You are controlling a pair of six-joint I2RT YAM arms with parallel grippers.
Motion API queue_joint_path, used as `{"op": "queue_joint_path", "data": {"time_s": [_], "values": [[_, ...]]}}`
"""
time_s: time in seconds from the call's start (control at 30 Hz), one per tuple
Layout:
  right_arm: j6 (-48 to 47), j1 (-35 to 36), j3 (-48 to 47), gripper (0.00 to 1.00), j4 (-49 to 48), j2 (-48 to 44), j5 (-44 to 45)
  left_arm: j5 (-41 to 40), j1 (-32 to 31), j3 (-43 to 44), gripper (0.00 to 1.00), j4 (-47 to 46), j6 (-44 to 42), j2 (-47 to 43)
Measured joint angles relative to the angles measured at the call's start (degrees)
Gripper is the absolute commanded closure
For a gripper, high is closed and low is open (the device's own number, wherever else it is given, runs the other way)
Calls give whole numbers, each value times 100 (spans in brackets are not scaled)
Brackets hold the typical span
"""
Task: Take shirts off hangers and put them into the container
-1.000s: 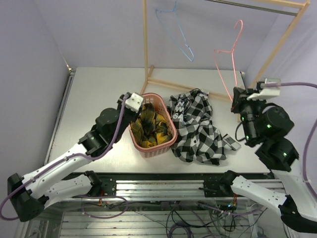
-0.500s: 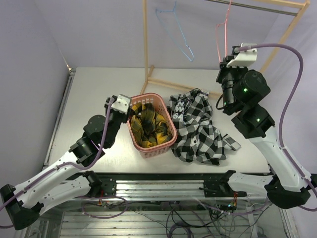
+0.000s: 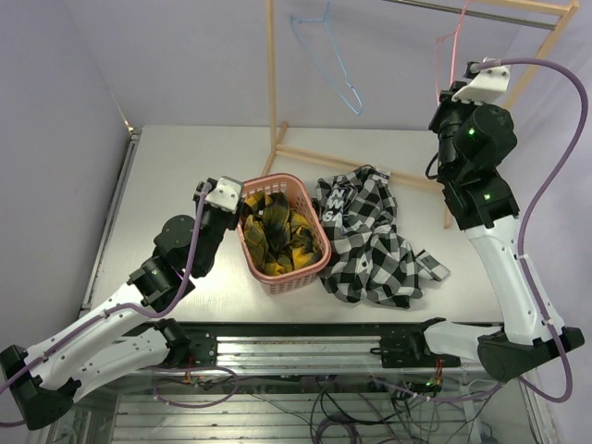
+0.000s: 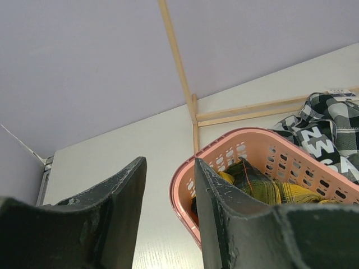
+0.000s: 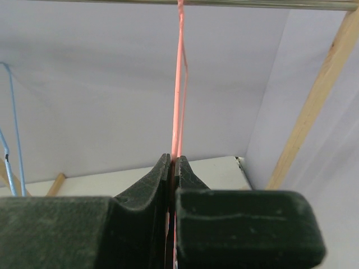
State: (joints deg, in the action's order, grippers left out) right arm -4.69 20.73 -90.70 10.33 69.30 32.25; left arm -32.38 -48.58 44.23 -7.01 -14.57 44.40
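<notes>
— What can't you make out from here?

— The pink hanger (image 3: 437, 60). Its top runs off the upper edge of the overhead view and its lower part is hidden behind the right gripper (image 3: 450, 92). In the right wrist view the wire reaches the metal rail (image 5: 168, 3), but I cannot tell whether it is hooked over it.

— Has that gripper got hold of it?

— Yes, its jaws are pinched tight on the pink wire, which rises straight up from them.

— And the other one?

— The left gripper (image 4: 168, 190) stands about half open with nothing in it. It sits at the left rim of the basket (image 3: 277, 282); the rim corner shows in the gap between its fingers, though contact is unclear.

— The shirts?

— The plaid shirt (image 3: 277, 231) is stuffed in the basket. The check shirt (image 3: 365, 236) lies on the table (image 3: 185, 166), touching the basket's right side. The blue hanger (image 3: 356, 102) hangs bare at top centre.

— Anything changed?

— A second ago the right arm was low at the right, with the hanger above the table. It has since lifted it to the rail. The left gripper has pulled back from over the basket.
</notes>
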Motion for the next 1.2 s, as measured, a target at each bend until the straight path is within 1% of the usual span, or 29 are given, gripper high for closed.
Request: {"op": "queue_joint_path", "data": {"time_s": [0.77, 0.8, 0.83, 0.93, 1.0, 1.03, 1.07, 1.13, 1.2], "values": [[498, -568, -15, 100, -17, 339, -857, 31, 0, 0, 49, 101, 13, 57], [538, -573, -15, 98, 2, 332, -890, 44, 0, 0, 49, 109, 26, 55], [584, -573, -15, 92, 39, 317, -931, 52, 0, 0, 49, 118, 31, 48], [739, -579, 15, 71, 243, 219, -1097, 81, 0, 0, 48, 133, 66, 37], [831, -579, 103, 62, 415, 79, -1222, 118, 0, 2, 48, 151, 94, 37], [894, -579, 186, 49, 522, -31, -1311, 142, 0, 2, 48, 173, 114, 39], [951, -581, 273, 43, 638, -153, -1370, 162, 0, 2, 48, 192, 131, 39], [1095, -584, 442, 36, 855, -404, -1506, 210, 0, 2, 48, 240, 160, 44], [1209, -590, 640, 34, 1141, -717, -1633, 256, 0, 2, 49, 267, 184, 57]]}}
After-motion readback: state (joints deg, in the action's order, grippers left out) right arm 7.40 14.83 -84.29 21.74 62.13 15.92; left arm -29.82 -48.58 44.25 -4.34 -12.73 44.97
